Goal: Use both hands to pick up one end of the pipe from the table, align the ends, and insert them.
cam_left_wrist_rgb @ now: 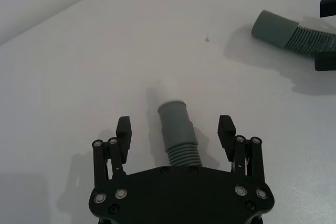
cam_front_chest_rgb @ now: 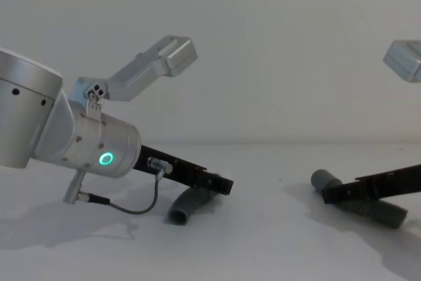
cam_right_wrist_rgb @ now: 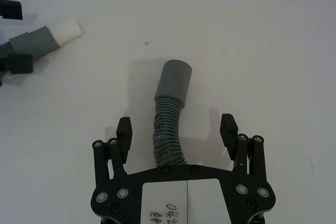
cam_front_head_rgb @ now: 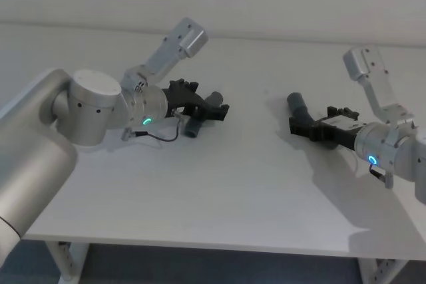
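The short pipe piece point(cam_left_wrist_rgb: 177, 129) lies on the white table point(cam_front_head_rgb: 233, 184), its whitish tip point(cam_left_wrist_rgb: 167, 85) pointing away from my wrist. My left gripper point(cam_left_wrist_rgb: 176, 129) is open, one finger on each side of the piece without touching it. In the head view it is left of centre point(cam_front_head_rgb: 206, 108). The corrugated hose point(cam_right_wrist_rgb: 168, 129) lies to the right with its smooth cuff point(cam_right_wrist_rgb: 175, 80) toward the middle. My right gripper point(cam_right_wrist_rgb: 177, 129) is open and straddles its ribbed part. The two ends lie well apart, as the chest view shows for the short piece point(cam_front_chest_rgb: 187, 205) and the hose point(cam_front_chest_rgb: 368, 208).
A thin black cable point(cam_front_head_rgb: 160, 138) loops from the left wrist to the left gripper. Bare table lies between the two pipe pieces and toward the front edge point(cam_front_head_rgb: 219, 247). A pale wall stands behind the table.
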{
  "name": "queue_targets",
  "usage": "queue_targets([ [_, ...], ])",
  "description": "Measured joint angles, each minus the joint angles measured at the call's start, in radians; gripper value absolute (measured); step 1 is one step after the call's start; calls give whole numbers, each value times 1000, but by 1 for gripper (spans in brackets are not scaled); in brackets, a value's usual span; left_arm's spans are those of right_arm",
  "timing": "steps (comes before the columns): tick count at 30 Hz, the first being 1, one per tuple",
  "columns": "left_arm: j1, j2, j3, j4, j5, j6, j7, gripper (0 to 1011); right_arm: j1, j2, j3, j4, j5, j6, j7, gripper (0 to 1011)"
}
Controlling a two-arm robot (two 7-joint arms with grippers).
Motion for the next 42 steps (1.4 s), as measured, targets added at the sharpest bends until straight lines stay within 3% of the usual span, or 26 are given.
queue_targets([
  [25, 11, -27, -35, 47, -43, 78, -7, 974, -7, 0, 12, -14, 6, 33, 38, 966],
  [34, 14, -28, -37, 50, -48, 85, -6, 929, -7, 0, 13, -15, 6, 35, 42, 738],
  [42, 17, -29, -39, 53, -51, 89, -5, 895, -8, 0, 14, -16, 5, 36, 43, 472],
])
